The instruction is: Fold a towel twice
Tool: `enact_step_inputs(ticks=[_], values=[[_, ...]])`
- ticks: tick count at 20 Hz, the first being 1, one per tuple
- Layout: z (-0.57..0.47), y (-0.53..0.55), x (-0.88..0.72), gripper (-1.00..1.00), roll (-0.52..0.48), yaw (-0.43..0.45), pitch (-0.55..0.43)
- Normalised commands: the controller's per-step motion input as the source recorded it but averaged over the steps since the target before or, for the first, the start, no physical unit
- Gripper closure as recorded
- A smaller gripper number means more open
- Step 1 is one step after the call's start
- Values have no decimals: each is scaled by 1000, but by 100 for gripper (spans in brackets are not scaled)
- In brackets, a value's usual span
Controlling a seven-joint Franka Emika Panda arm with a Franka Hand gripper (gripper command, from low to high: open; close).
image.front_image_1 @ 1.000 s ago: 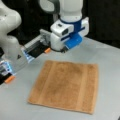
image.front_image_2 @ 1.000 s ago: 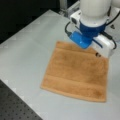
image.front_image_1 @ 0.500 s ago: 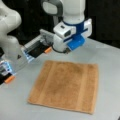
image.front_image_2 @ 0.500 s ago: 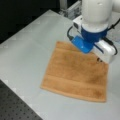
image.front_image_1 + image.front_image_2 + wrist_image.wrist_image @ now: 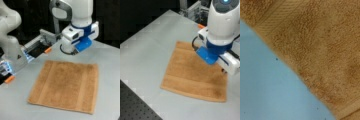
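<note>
**Towel flat and unfolded, arm poised over its far edge**

The towel lies spread in a single layer on the grey table, roughly square, with a paler band running near each of two opposite edges. No crease or doubled layer shows in either front view, so neither fold looks to have been made; the work seems to stand at the approach to the first grasp.

The gripper hangs at about 12 o'clock from the towel's centre in a front view, over or just beyond the far edge. In a front view from the opposite side, the gripper sits at about 2 o'clock from the towel's centre, near the corner on that side. The fingers are mostly hidden behind the white and blue wrist housing, so it cannot be told whether they are apart or together, but they are well above the cloth, not touching it.

The wrist view looks straight down on a towel edge running diagonally from 10 o'clock to 5 o'clock, with bare table filling the 7 o'clock side and one woven band near 11 o'clock.

By judgement, a first fold calls for a firm pinch at an edge or corner, thin enough to catch only the cloth. A second robot stands at 9 o'clock.
</note>
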Motion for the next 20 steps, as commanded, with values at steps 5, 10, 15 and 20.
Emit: enact_step_inputs(ticks=[5, 10, 15, 20], values=[[-125, 338, 345, -100, -74, 50, 94], [-74, 333, 396, -100, -153, 3, 90], [16, 259, 362, -100, -195, 20, 112], [-49, 269, 383, -100, -226, -13, 68]])
